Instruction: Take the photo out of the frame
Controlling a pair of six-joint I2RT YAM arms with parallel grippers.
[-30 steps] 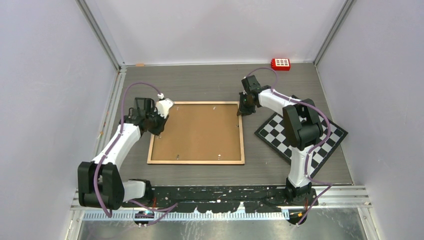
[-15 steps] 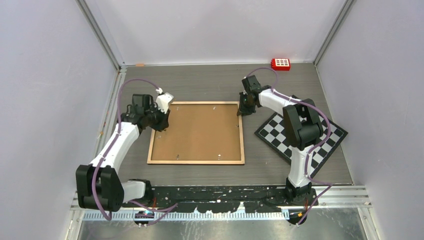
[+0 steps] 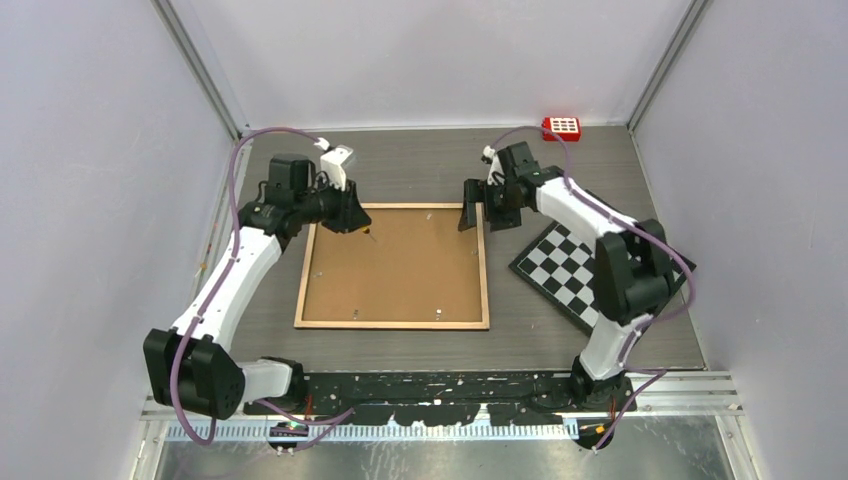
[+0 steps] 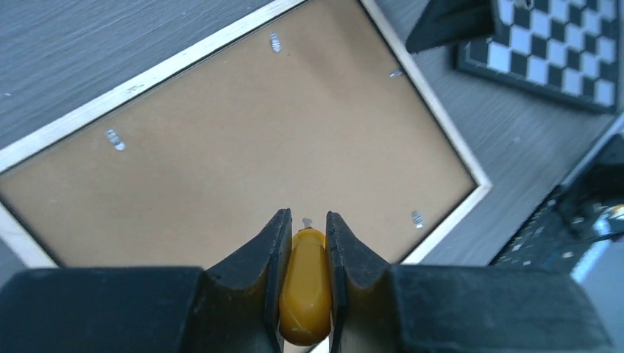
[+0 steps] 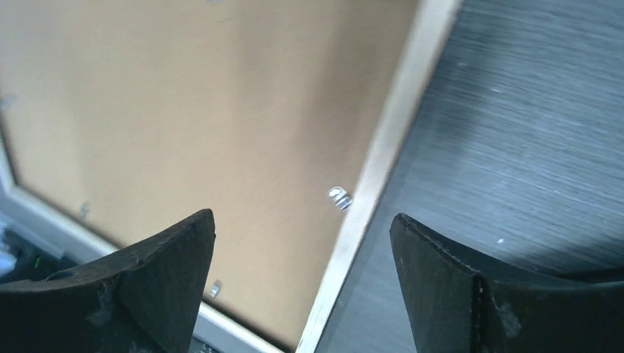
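Observation:
The frame (image 3: 485, 270) lies face down mid-table, showing its brown backing board (image 3: 400, 268) inside a pale wood rim. The photo is hidden under that board. My left gripper (image 3: 358, 222) hovers over the board's far left corner, shut on a yellow-handled tool (image 4: 303, 283) whose small metal tip pokes out past the gripper (image 4: 307, 217). My right gripper (image 3: 470, 215) hangs above the frame's far right corner, open with nothing between its fingers; in the right wrist view the gripper (image 5: 302, 215) straddles the wood rim (image 5: 383, 158) and a metal tab (image 5: 339, 197).
Small metal tabs (image 4: 274, 42) sit along the board's edges. A black-and-white checkerboard (image 3: 600, 275) lies right of the frame. A red block (image 3: 561, 127) sits at the back right corner. Grey walls close in on three sides.
My left gripper has swung from the frame's left edge to above its far left corner, still holding the tool. My right gripper has opened wide and risen over the far right corner.

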